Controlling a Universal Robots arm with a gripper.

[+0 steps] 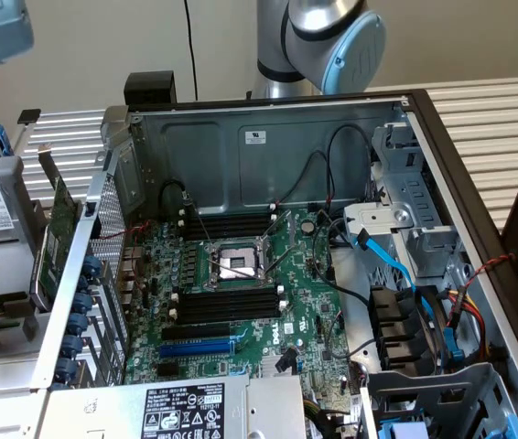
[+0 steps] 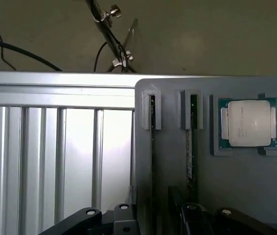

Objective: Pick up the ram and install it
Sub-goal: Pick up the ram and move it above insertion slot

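Wrist view, grey tray [image 2: 236, 191] seemingly holding two ram sticks [image 2: 190, 152] and processor [image 2: 248, 123], hand [image 2: 157, 221] partly open

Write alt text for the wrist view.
A grey holder carries two ram sticks standing on edge in slots, beside a processor chip in its own recess. The holder lies on a slatted metal table, and the open gripper is close to the sticks.

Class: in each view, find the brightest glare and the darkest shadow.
Wrist view: glare whitens the ribbed table beside the grey tray. Exterior view: the motherboard is evenly lit; the darkest shadow lies beneath the blue cable.
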